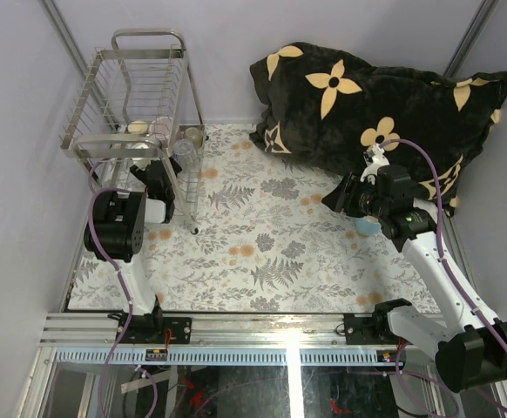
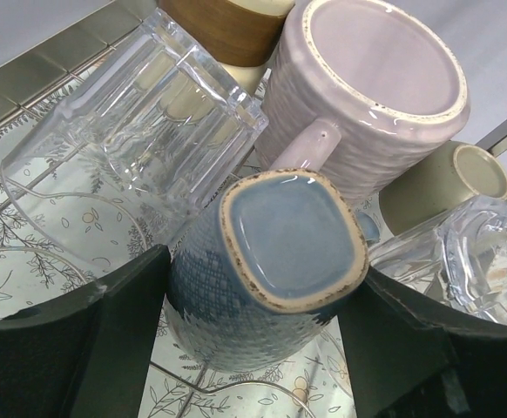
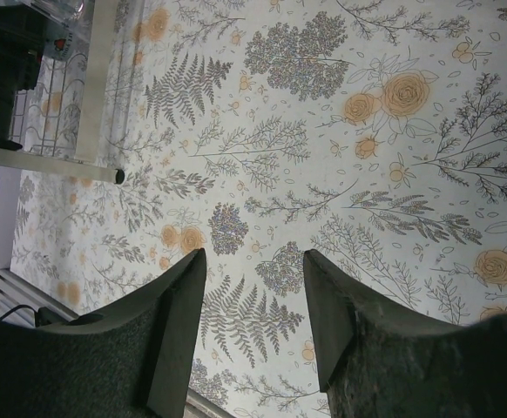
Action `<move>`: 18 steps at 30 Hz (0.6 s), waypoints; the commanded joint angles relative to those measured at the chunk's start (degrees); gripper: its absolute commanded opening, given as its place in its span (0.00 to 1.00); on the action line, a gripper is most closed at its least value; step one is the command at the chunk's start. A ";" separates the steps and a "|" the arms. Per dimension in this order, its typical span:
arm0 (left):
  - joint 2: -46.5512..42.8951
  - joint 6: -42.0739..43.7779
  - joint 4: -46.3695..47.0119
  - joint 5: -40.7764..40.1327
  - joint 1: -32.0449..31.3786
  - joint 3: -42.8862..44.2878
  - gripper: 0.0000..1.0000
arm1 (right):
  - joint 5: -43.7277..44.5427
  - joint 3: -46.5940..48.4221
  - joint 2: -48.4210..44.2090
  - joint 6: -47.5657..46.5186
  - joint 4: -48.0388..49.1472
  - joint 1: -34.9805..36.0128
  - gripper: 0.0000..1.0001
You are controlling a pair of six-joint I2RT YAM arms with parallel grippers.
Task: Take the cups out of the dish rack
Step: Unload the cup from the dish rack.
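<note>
My left claw [image 2: 255, 292] straddled the upturned light blue textured ceramic mug [image 2: 284, 248] in the shiny silver wire dish rack [image 1: 97, 100]; I could not tell whether it gripped. Just beyond lay a ribbed lilac-pink mug [image 2: 367, 96]. My right claw [image 3: 253, 283] hung wide over the floral desk [image 3: 323, 174].

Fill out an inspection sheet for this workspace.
Surface: floral cloth, lying flat.
Job's things: rack holds blue mug, lilac mug, glass and brown cup, crowded together.
Clutter: black pillow at the cloth's far right.
Grippers: left gripper straddles the blue mug, grip unclear; right gripper open, empty, over the cloth.
Cables: purple cables hang in loops.
Surroundings: grey walls; metal rail at the near edge.
</note>
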 commanded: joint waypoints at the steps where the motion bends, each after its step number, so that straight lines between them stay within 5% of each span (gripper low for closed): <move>1: -1.15 -1.26 1.67 -2.50 1.24 -1.19 0.63 | 0.97 0.80 -0.86 0.12 2.92 0.67 0.56; 6: -2.55 -1.57 1.40 -1.90 1.39 -2.60 0.47 | 0.90 0.65 -1.16 0.02 2.90 0.83 0.56; 18: -8.25 -2.49 -2.68 -0.99 1.35 -5.16 0.37 | -0.04 2.02 -0.94 -0.01 2.06 0.94 0.56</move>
